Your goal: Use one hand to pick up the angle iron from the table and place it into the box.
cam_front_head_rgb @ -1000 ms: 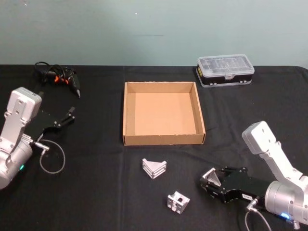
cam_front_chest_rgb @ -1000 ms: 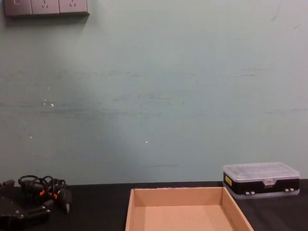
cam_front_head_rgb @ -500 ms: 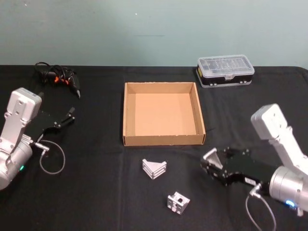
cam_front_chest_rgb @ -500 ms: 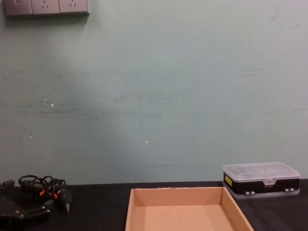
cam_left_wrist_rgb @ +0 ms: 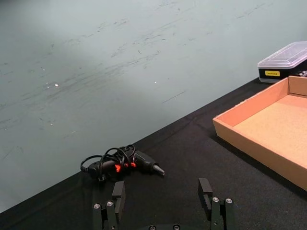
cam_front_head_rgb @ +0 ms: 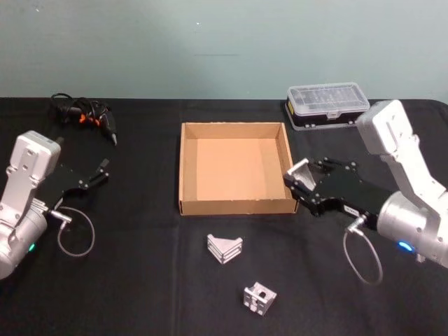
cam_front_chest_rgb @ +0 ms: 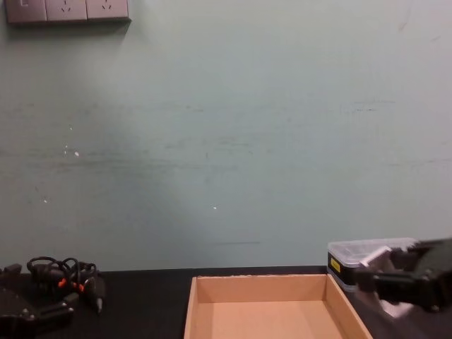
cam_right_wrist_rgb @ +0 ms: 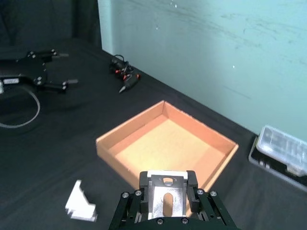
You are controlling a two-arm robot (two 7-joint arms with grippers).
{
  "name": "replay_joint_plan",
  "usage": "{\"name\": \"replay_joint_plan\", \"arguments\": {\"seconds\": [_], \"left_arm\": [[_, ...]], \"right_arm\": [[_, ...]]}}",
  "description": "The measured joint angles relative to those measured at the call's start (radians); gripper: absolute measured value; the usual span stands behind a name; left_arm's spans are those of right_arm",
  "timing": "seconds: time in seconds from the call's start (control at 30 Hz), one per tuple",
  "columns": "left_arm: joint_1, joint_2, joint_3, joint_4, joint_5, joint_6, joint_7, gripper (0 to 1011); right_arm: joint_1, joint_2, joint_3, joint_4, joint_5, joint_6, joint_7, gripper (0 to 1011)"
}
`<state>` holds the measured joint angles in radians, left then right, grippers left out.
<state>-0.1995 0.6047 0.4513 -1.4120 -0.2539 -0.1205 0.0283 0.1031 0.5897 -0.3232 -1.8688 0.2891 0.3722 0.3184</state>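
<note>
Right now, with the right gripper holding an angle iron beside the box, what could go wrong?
The right gripper grips the angle iron at the cardboard box's right wall, not over its floor; released here, it may land on the rim or table. If it travels low, it could shove the box sideways.

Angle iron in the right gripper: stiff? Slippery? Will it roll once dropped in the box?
Probably rigid: the angle iron looks like thick slotted metal, so little flex. Its smooth bare faces could slip in the right gripper, though it clamps both edges. Flat faces suggest it will settle in the box, not roll. The left gripper sits parked.
</note>
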Motion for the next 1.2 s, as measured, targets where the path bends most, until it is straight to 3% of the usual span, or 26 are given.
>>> {"name": "replay_joint_plan", "arguments": {"seconds": [0.13,0.47,0.83,1.2], "left_arm": [[0.000,0.000,0.000,0.000,0.000,0.000,0.000,1000],[0.000,0.000,0.000,0.000,0.000,0.000,0.000,1000],[0.000,0.000,0.000,0.000,0.000,0.000,0.000,1000],[0.000,0.000,0.000,0.000,0.000,0.000,0.000,1000]], "right_arm": [[0.051,-0.033,-0.025,0.046,-0.021,-0.001,0.005,449],[0.198,-0.136,-0.086,0.241,-0.079,-0.006,0.036,449],[0.363,-0.251,-0.137,0.523,-0.128,-0.023,0.078,449],[0.422,-0.297,-0.154,0.651,-0.155,-0.027,0.094,449]]}}
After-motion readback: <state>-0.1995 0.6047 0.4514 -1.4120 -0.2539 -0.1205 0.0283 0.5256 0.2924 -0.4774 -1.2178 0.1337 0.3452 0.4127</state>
